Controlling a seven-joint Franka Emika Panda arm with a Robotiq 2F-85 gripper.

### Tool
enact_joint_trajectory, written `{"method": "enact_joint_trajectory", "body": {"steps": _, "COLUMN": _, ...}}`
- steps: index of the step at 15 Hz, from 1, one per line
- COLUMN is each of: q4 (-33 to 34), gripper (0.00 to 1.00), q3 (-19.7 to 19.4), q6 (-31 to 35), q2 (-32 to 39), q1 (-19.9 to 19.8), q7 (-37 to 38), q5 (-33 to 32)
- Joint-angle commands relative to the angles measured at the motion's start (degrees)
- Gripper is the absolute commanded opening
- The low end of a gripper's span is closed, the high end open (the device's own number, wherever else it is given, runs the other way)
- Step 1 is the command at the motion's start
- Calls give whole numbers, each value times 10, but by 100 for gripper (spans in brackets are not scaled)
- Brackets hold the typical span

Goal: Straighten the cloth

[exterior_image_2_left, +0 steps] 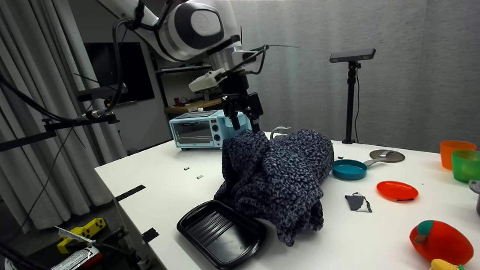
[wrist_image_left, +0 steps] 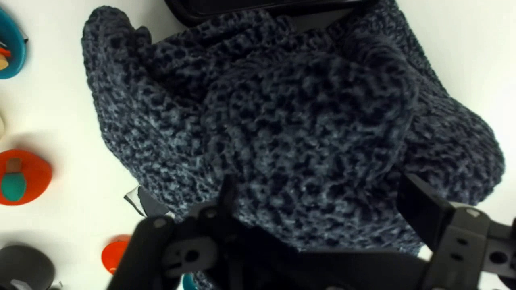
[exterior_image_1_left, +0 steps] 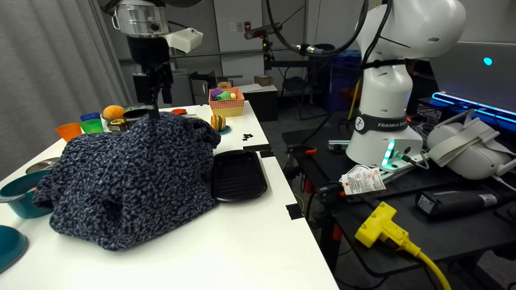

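Note:
The cloth is a large, thick, dark navy fabric with white speckles. It lies in a rumpled heap on the white table and shows in both exterior views [exterior_image_1_left: 145,177] [exterior_image_2_left: 288,168]. It fills most of the wrist view [wrist_image_left: 298,121], with folds and a raised fold in the middle. My gripper [wrist_image_left: 322,193] is open, its two fingers wide apart over the cloth with nothing gripped between them. In both exterior views the gripper [exterior_image_1_left: 160,105] [exterior_image_2_left: 245,126] points down at the cloth's raised top. One fingertip reaches the top fold; I cannot tell whether it presses into it.
A black tray [exterior_image_1_left: 238,177] lies against the cloth's edge. A teal pot [exterior_image_1_left: 28,201] and a teal pan [exterior_image_2_left: 349,169] stand close to it. A blue toaster oven [exterior_image_2_left: 198,131] stands behind. A red plate [exterior_image_2_left: 397,190] and colored cups [exterior_image_2_left: 455,150] are on the table.

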Motion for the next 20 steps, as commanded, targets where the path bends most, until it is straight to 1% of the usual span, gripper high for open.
{"method": "enact_joint_trajectory", "body": {"steps": 1, "q4": 41, "gripper": 100, "q3": -10, "q6": 1, "q2": 45, "q1": -1, "q7": 6, "q5": -27}}
{"method": "enact_joint_trajectory", "body": {"steps": 4, "q4": 53, "gripper": 100, "q3": -5, "q6": -9, "q2": 64, "q1": -1, "q7": -18, "q5": 0}}
{"method": "enact_joint_trajectory", "body": {"steps": 5, "q4": 55, "gripper": 97, "q3": -2, "q6": -10, "q2": 67, "q1": -1, "q7": -27, "q5": 9}}
{"method": "enact_joint_trajectory", "body": {"steps": 6, "q4": 56, "gripper": 86, "q3": 0, "q6": -11, "q2": 70, "q1": -1, "q7": -35, "q5": 16}}
{"method": "enact_joint_trajectory", "body": {"steps": 7, "q4": 56, "gripper": 72, "q3": 2, "q6": -10, "q2": 72, "q1": 0, "q7": -37, "q5": 17}}
{"method": "enact_joint_trajectory", "body": {"steps": 8, "q4": 55, "gripper": 69, "q3": 3, "q6": -11, "q2": 73, "q1": 1, "q7": -41, "q5": 18}}
{"method": "enact_joint_trajectory", "body": {"steps": 13, "q4": 44, "gripper": 30, "q3": 16, "q6": -16, "q2": 59, "q1": 11, "q7": -39, "q5": 20}}
{"method": "enact_joint_trajectory", "body": {"steps": 14, "q4": 40, "gripper": 22, "q3": 19, "q6": -15, "q2": 54, "q1": 17, "q7": -31, "q5": 13}}
{"method": "enact_joint_trajectory", "body": {"steps": 17, "q4": 33, "gripper": 1, "q3": 36, "q6": -11, "q2": 36, "q1": 34, "q7": -26, "q5": 15}}
{"method": "enact_joint_trajectory", "body": {"steps": 20, "q4": 33, "gripper": 0, "q3": 63, "q6": -10, "q2": 20, "q1": 60, "q7": -26, "q5": 21}}
